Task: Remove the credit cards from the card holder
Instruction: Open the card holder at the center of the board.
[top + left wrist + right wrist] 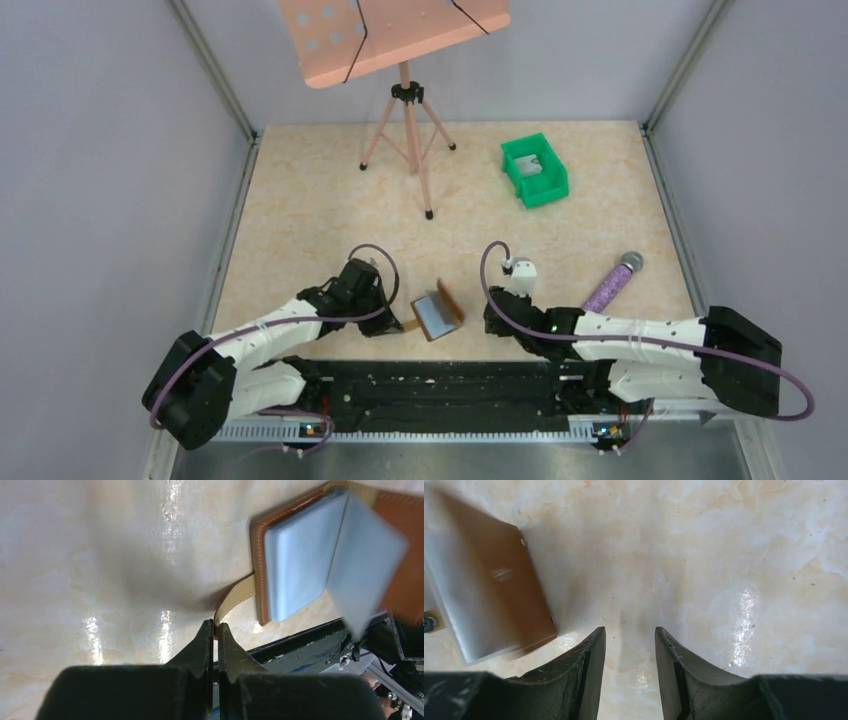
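Note:
The card holder (438,312) is a brown leather wallet lying half open at the table's near middle, its blue-grey inner panels (300,575) showing. Its right flap (370,570) stands raised and blurred. My left gripper (398,325) (216,624) is shut on the holder's tan side tab (235,597) at the holder's left. My right gripper (492,318) (630,629) hovers open over bare table just right of the holder (499,585), nothing between its fingers. A light grey credit card (530,165) lies in the green bin. I cannot tell whether cards sit in the panels.
The green bin (548,185) stands at the back right. A purple microphone (613,282) lies just beyond my right forearm. A pink music stand (400,40) on a tripod stands at the back middle. A black rail (440,385) runs along the near edge; walls close in both sides.

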### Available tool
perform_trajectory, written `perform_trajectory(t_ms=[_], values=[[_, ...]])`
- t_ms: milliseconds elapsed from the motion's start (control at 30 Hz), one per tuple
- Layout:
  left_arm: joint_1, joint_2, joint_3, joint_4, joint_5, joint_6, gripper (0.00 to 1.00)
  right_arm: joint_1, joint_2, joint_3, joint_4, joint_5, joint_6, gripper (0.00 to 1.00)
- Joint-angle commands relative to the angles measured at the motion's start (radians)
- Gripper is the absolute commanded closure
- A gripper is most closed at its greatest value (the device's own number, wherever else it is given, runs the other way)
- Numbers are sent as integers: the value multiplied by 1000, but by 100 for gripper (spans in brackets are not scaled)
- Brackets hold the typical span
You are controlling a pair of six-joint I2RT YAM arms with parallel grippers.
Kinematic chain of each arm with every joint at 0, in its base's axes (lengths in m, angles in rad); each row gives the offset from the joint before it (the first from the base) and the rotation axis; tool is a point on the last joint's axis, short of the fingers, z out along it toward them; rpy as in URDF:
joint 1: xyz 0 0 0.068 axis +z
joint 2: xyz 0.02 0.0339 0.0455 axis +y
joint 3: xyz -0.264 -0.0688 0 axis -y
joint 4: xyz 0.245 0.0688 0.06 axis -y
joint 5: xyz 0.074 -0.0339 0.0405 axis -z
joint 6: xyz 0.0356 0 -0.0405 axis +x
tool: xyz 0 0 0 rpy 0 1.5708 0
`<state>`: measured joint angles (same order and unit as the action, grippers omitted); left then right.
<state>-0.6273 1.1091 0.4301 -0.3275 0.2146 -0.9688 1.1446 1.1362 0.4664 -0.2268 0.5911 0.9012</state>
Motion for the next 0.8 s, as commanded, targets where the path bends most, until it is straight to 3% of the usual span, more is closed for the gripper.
perform_trajectory(t_ms=[0, 200, 300, 667, 733, 767], values=[[3, -1, 41, -13, -18, 22, 100, -28, -61, 12, 62, -76, -13, 59], [3, -11, 47, -13, -9, 22, 100, -32, -94, 120, 39, -211, -30, 61], [3, -19, 47, -7, -1, 18, 100, -31, -75, 143, 124, -314, -41, 63], [2, -64, 40, 10, 37, -7, 100, 68, 192, 278, 329, -447, -37, 70], [2, -68, 38, 15, 44, -12, 100, 91, 244, 299, 313, -412, -33, 64], [3, -70, 37, 17, 46, -14, 100, 101, 263, 314, 270, -373, -35, 56]])
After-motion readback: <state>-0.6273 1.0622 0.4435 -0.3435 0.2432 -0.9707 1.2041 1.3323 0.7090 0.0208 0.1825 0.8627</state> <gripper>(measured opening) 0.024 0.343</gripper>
